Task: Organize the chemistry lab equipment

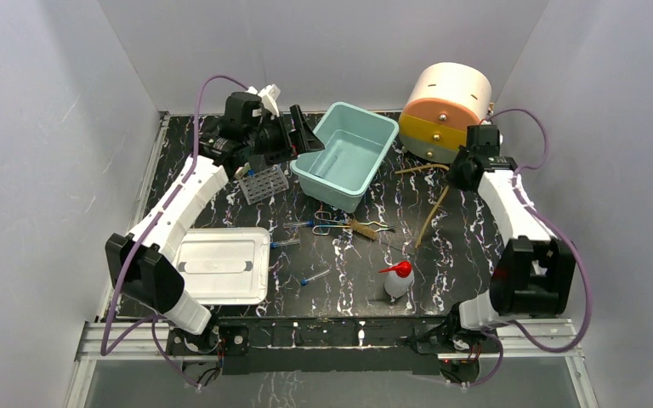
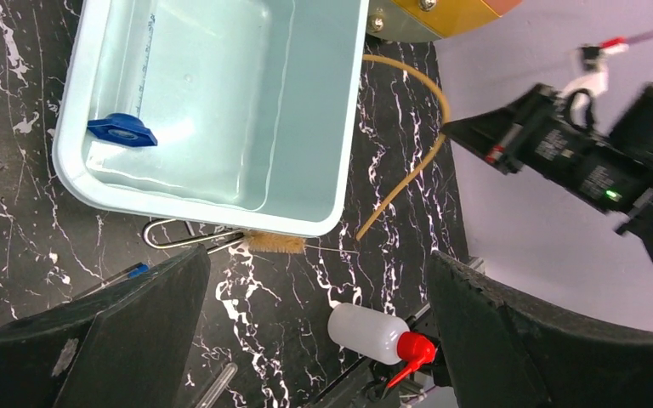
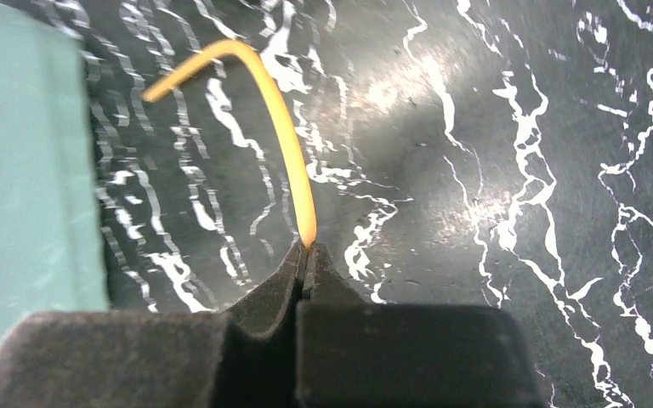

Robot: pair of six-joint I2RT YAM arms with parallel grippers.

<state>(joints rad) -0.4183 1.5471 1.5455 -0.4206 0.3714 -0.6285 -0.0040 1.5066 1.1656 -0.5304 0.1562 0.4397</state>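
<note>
The tan rubber tubing (image 1: 433,212) is held up off the black marbled table to the right of a teal bin (image 1: 330,189). My right gripper (image 1: 459,174) is shut on it. In the right wrist view the tips (image 3: 306,252) pinch the tubing (image 3: 282,127), which curves up toward the bin's side (image 3: 25,170). My left gripper (image 1: 293,132) hovers open at the bin's left rim (image 2: 204,208), with nothing between its fingers (image 2: 136,340). A small blue cap (image 2: 122,130) rests inside the bin. The red-nozzled wash bottle (image 1: 399,279) stands near the front.
A grey tube rack (image 1: 264,183) stands left of the bin, and a white lidded tray (image 1: 221,265) lies at the front left. Metal tongs (image 1: 330,223), a brush (image 1: 364,228) and blue-capped tubes (image 1: 285,244) lie mid-table. An orange and yellow drum (image 1: 445,110) stands back right.
</note>
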